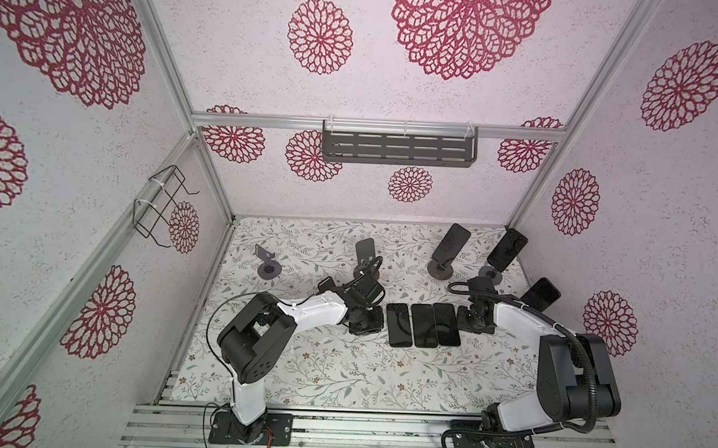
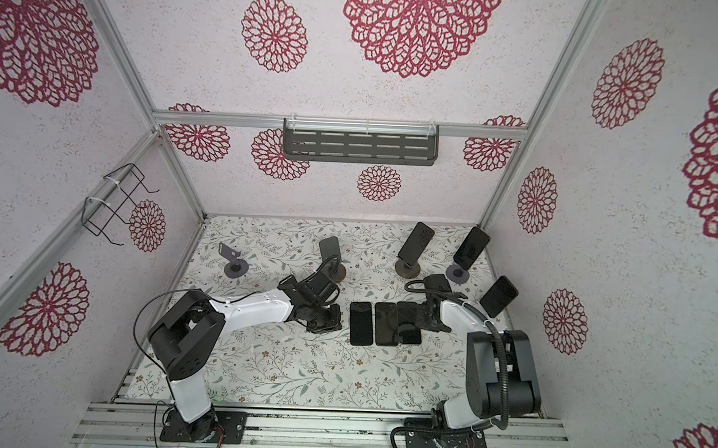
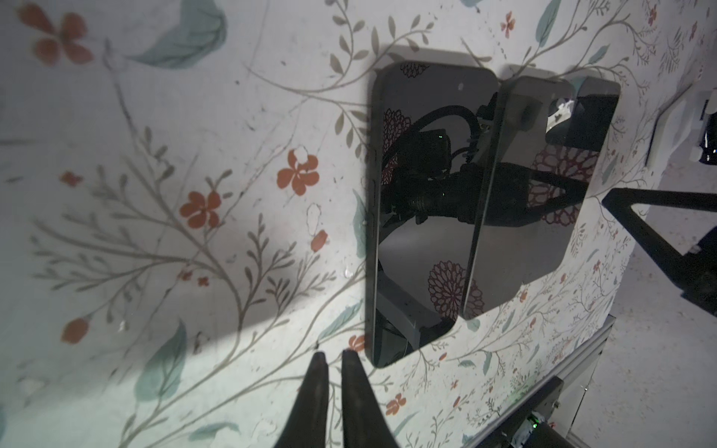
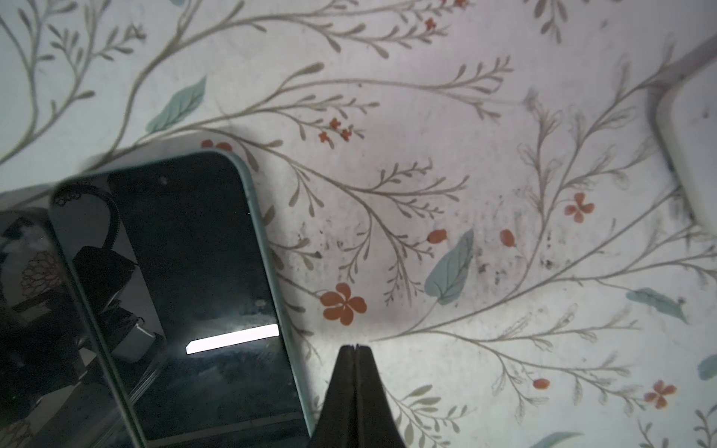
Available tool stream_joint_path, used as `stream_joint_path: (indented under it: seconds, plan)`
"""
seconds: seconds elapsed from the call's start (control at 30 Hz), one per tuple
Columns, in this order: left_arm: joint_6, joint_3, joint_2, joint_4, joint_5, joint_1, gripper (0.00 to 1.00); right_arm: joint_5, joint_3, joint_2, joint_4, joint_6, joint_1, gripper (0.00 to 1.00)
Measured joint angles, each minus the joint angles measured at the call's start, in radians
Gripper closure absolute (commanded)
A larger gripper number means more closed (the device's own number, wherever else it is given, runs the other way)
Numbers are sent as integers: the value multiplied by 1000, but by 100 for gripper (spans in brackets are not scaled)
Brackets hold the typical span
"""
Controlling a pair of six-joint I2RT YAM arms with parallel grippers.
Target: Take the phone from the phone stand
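phones lie close on either side of us: our left fingers (image 3: 316, 395), closed to a sliver and holding nothing, are just beside a row of three phones (image 1: 424, 324) flat on the desk (image 1: 342, 378). our right fingers (image 4: 343, 388), pinched tight and empty, sit at the row's other end. behind, three more phones (image 1: 452, 242) lean on stands (image 1: 440, 272) at the back right, with two bare stands (image 1: 269, 267) left of them.
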Motion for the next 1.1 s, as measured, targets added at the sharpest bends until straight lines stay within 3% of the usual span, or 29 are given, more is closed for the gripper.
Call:
stream_joint_path:
  seconds: [0.9,1.0,1.1]
  plan:
    - [-19,77,145,113,46,-5,89,-89,-35,40,106,-14,0,96]
    - [-19,77,145,114,46,-5,84,-94,-36,40,109,-13,0,96]
    - [-16,78,144,127,48,-5,69,-92,-35,38,106,-6,0,94]
